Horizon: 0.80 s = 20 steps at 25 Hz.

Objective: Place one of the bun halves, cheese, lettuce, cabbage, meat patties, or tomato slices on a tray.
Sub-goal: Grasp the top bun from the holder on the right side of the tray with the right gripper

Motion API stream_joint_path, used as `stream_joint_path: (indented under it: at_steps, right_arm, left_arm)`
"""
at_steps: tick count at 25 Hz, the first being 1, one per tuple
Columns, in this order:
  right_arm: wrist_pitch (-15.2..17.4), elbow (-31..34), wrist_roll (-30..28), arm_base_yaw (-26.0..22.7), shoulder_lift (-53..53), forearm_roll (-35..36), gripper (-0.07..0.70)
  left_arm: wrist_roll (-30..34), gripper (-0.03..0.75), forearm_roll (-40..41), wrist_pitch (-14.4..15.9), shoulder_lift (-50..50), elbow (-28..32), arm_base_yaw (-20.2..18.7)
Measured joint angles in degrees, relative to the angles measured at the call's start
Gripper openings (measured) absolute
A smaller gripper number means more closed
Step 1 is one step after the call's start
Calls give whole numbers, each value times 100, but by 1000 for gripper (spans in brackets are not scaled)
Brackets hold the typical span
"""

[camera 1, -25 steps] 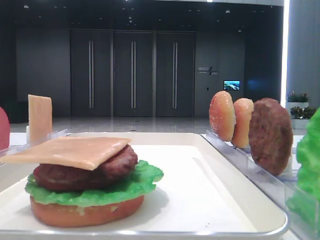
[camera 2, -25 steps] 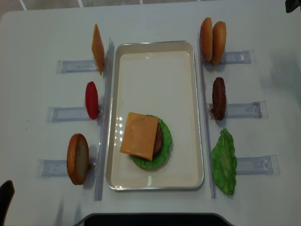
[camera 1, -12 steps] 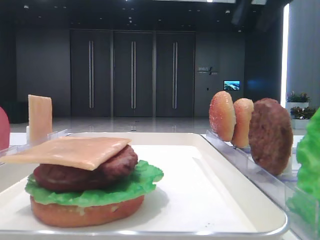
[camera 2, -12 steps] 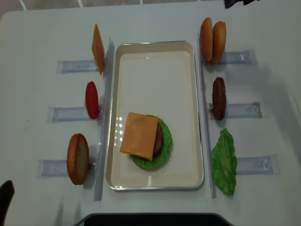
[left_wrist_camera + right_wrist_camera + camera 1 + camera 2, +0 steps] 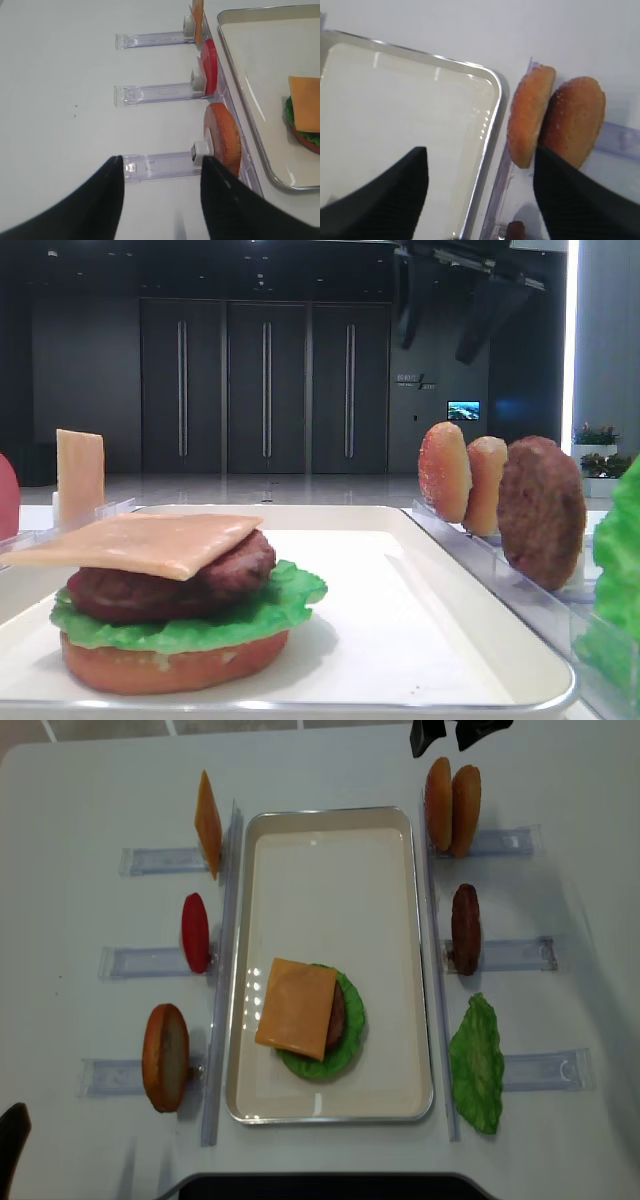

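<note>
Right wrist view: my right jaws (image 5: 480,190), spread apart and empty, hover over the bun halves (image 5: 555,122) beside the tray (image 5: 492,115); next, descend and clamp one

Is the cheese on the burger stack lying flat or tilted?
Tilted: the cheese rests on the meat patty, one corner overhanging and sloping down.

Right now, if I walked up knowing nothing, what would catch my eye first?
Probably the half-built burger on the white tray: a cheese slice over a meat patty, lettuce and a bun base. Next, spare ingredients standing upright in clear racks on both sides, with the right gripper open above the two bun halves.
</note>
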Motion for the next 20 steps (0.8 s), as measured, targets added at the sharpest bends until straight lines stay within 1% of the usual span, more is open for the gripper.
stream_joint_path:
  at_steps: [4,8,20]
  right_arm:
    - [82,0,105,-194,210,0,438]
    - [69,0,112,-227,332,0,438]
    - [-299,-2,50,-227,694,135,441]
  left_arm:
    - [0,376,0,0,0,0,0]
    - [0,361,0,0,0,0,0]
    - [-5,356,0,0,0,0,0]
